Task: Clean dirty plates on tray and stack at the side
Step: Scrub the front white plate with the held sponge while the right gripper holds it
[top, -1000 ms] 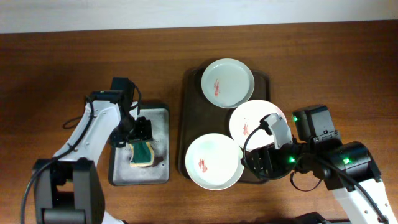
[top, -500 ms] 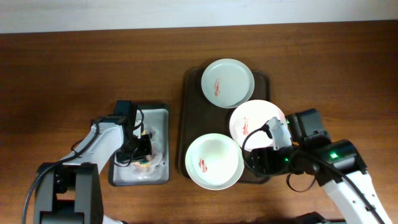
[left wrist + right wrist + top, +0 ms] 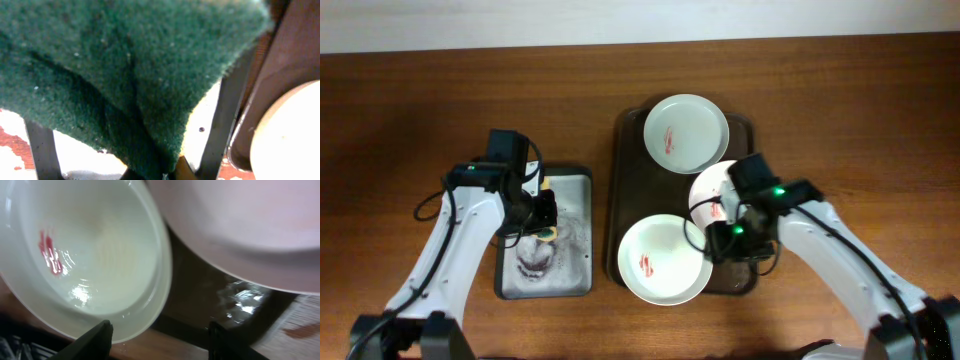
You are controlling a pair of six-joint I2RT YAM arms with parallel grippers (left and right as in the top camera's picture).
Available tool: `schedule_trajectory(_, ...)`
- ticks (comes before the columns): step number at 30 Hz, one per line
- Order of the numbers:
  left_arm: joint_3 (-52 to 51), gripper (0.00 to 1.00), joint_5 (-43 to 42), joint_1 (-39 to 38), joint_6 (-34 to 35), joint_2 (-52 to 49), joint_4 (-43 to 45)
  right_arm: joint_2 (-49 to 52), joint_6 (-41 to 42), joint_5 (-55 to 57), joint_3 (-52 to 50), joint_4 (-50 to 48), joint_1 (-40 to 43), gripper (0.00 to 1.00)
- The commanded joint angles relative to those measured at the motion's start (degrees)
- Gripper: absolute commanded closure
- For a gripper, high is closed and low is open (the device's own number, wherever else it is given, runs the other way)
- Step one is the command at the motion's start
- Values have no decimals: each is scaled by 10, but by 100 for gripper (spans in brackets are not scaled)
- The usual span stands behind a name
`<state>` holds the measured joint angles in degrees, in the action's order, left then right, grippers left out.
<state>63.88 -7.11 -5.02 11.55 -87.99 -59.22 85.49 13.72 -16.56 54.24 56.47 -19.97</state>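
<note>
Brown tray (image 3: 625, 180) holds three dirty plates (image 3: 686, 133).
Left claw (image 3: 538, 215) clamps sponge (image 3: 115, 75), raised slightly; right claw (image 3: 159, 332) spread, moved toward 9 o'clock.

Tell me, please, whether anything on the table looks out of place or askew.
The front plate juts past the near rim of the brown tray rather than lying fully inside it. The grey tray holds a soapy-looking puddle. Nothing looks broken or tipped over.
</note>
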Motion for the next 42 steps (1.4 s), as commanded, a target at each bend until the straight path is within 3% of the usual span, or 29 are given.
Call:
schedule_trajectory(1,-5,100,9,-2,-12,8,4,27,67,63,-5,-14,-36,38)
schedule_trajectory(6,-13,100,-22,-16,-27,12,4,64,78,74,-14,-51,-36,39)
schedule_trajectory(8,-13,100,-33,-28,-30,19,4,76,78,61,-25,-82,-37,44)
schedule_trajectory(12,-13,100,-93,-65,-36,40,11,84,88,27,-49,-148,-36,73)
schedule_trajectory(17,-13,100,-120,-130,-35,42,45,83,122,63,-48,-199,-36,96)
schedule_trajectory(27,-17,100,-120,-194,60,19,164,83,153,140,-48,-233,-37,96)
schedule_trajectory(35,-21,100,-147,-266,131,-133,242,83,153,140,-48,-229,-37,96)
schedule_trajectory(39,-21,100,-277,-275,155,-218,319,83,153,140,-48,-228,-37,96)
schedule_trajectory(42,-21,100,-280,-275,173,-254,320,83,153,140,-48,-228,-37,96)
